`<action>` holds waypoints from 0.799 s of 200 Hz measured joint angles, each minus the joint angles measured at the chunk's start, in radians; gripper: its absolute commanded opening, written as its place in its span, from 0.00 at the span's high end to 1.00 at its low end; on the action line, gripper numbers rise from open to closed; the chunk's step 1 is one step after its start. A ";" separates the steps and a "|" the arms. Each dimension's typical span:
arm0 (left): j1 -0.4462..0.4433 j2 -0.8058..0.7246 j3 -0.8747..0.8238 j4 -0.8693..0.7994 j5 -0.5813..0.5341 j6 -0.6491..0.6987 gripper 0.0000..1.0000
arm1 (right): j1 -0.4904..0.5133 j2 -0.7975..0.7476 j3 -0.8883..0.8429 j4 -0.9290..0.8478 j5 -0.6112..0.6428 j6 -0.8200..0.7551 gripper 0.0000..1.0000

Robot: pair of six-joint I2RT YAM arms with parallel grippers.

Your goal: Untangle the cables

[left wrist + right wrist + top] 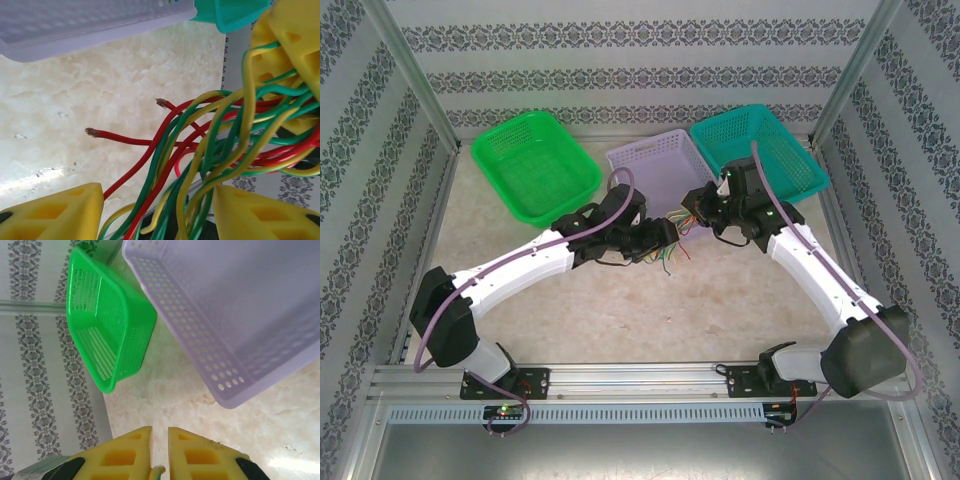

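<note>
Left wrist: cables (220,150) one tangle, none freed.
L gripper (157,195) apart round them; R gripper (160,432) clamped on them.

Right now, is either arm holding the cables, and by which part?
The right fingers are shut on the cables, in the tangled stretch away from the bare red tips. The left fingers stand apart around the strands, not pinching them.
</note>
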 measured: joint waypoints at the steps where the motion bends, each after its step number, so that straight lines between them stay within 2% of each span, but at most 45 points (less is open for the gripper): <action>1: 0.000 0.000 -0.001 0.002 -0.001 0.001 0.46 | 0.000 0.000 0.000 0.000 -0.001 0.000 1.00; 16: 0.000 -0.001 -0.012 0.015 -0.021 0.026 0.55 | 0.010 0.010 0.010 -0.013 -0.013 -0.006 1.00; 36: 0.002 -0.017 -0.031 0.039 -0.044 0.060 0.85 | 0.024 0.026 0.028 -0.041 -0.026 -0.021 1.00; 54: 0.006 -0.052 -0.057 0.054 -0.042 0.086 1.00 | 0.031 0.037 0.047 -0.064 -0.034 -0.051 1.00; 103: 0.063 -0.097 -0.070 0.033 0.036 0.149 1.00 | 0.039 0.035 0.090 -0.117 -0.049 -0.177 1.00; 160: 0.131 -0.144 -0.064 -0.010 0.157 0.216 1.00 | 0.075 0.035 0.204 -0.261 -0.048 -0.505 1.00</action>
